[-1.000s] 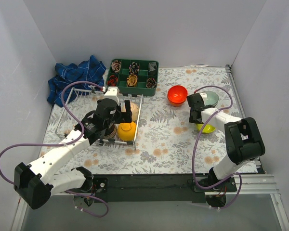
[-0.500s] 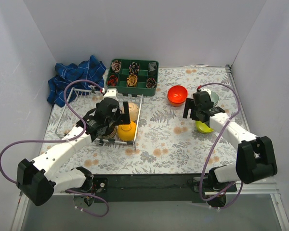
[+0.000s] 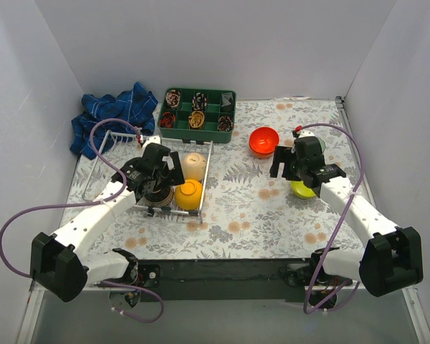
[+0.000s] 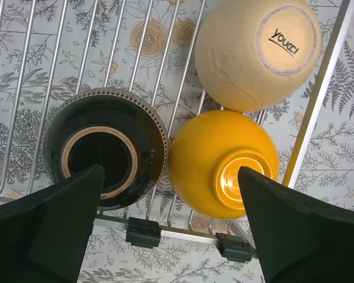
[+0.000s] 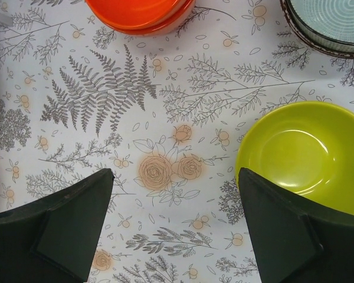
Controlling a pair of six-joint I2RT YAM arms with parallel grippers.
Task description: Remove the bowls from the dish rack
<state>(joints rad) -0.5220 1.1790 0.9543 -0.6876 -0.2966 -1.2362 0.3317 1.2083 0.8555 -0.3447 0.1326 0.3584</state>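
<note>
The white wire dish rack point(image 3: 104, 175) holds three upturned bowls: beige point(image 3: 193, 165), yellow-orange point(image 3: 188, 194) and dark brown point(image 3: 155, 196). My left gripper point(image 3: 162, 176) hangs open above them. From the left wrist, the dark brown bowl point(image 4: 106, 156) and the yellow-orange one point(image 4: 223, 162) lie between the wide fingers point(image 4: 53, 230), the beige one point(image 4: 256, 50) farther off, over the rack's wires point(image 4: 318, 88). My right gripper point(image 5: 174, 230) is open and empty above the table, the lime green bowl point(image 5: 310, 156) beside its right finger. The red bowl point(image 3: 263, 140) and pale teal bowl point(image 5: 330, 20) rest nearby.
A green compartment tray point(image 3: 197, 115) of small items stands at the back, with a crumpled blue cloth point(image 3: 111, 115) to its left. White walls close in the floral table on three sides. Purple cables loop from both arms.
My right gripper has opened and let go of the lime green bowl, which now rests on the table, and has drawn slightly away. The left gripper shifted a little left over the rack.
</note>
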